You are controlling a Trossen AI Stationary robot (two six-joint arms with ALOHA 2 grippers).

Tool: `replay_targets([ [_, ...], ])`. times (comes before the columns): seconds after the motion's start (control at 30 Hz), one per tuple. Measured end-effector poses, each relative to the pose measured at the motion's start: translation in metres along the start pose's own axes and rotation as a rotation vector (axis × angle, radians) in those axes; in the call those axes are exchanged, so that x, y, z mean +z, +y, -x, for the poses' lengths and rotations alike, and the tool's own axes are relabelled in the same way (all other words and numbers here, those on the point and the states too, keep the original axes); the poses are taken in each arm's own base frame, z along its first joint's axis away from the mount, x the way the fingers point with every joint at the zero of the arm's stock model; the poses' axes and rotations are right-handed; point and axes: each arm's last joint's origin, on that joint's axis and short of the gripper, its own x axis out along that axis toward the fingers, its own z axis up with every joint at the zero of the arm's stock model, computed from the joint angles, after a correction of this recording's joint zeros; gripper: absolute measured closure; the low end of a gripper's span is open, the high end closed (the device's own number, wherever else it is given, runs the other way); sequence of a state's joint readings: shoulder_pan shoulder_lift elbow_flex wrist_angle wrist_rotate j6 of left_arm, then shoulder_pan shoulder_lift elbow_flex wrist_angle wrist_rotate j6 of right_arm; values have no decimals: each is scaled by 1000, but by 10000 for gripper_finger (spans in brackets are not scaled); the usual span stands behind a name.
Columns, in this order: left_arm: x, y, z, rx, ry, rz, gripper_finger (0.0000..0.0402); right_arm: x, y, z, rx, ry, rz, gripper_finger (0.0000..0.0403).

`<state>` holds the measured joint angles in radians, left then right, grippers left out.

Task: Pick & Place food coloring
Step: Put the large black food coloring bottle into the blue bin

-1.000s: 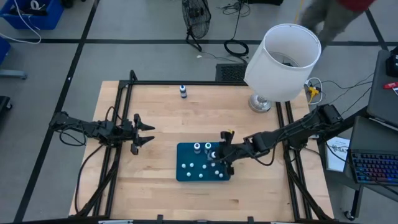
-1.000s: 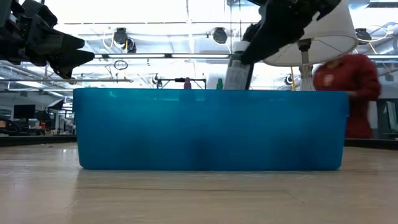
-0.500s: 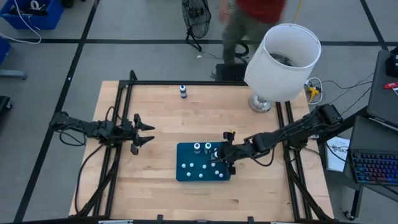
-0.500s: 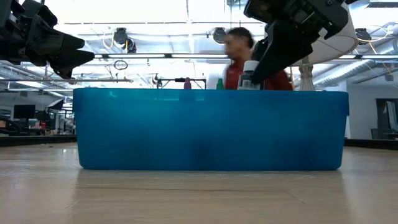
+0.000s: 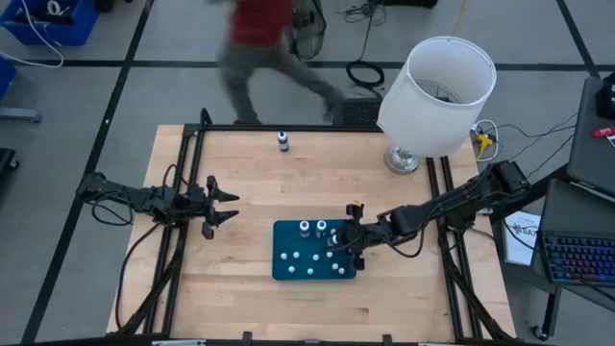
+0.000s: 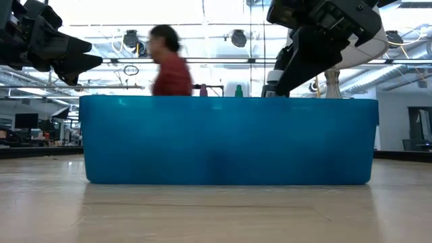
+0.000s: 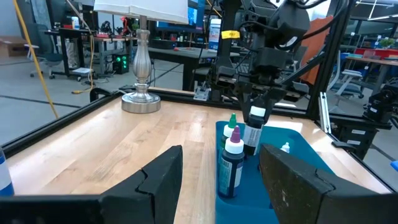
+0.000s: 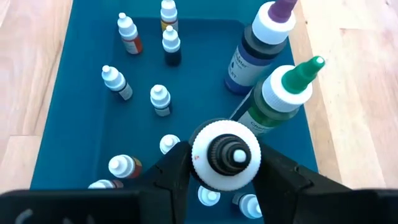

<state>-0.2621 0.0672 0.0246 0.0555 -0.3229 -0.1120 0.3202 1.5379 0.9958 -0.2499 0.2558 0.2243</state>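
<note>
Food coloring bottle with a white cap and dark body [image 8: 226,154] sits clamped in the right gripper's [image 5: 338,239] jaws, low over the blue tray [image 5: 284,231] at lower centre of the wooden bench [image 5: 317,178] — beside two taller bottles, purple-tipped [image 8: 260,39] and green-tipped [image 8: 277,99]. The left gripper [image 5: 223,204] hangs at centre left, jaws spread wide and empty.

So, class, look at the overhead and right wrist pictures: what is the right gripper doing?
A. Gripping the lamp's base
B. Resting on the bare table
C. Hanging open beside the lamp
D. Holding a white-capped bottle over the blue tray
D: the right gripper is closed on a white-capped bottle above the blue tray.
</note>
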Motion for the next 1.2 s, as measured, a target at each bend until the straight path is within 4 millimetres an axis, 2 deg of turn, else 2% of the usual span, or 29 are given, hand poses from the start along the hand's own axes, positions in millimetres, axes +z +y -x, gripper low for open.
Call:
replay_targets([
  [0.6,0,0,0,0,0,0,188,17,-2,4,-2,-28,-15,274],
  [0.7,0,0,0,0,0,0,188,24,2,-1,2,8,-2,274],
  [0.93,0,0,0,0,2,-1,188,37,13,-30,4,202,88,274],
  [1.2,-1,0,0,1,6,-2,188,37,8,-36,-14,237,83,274],
])
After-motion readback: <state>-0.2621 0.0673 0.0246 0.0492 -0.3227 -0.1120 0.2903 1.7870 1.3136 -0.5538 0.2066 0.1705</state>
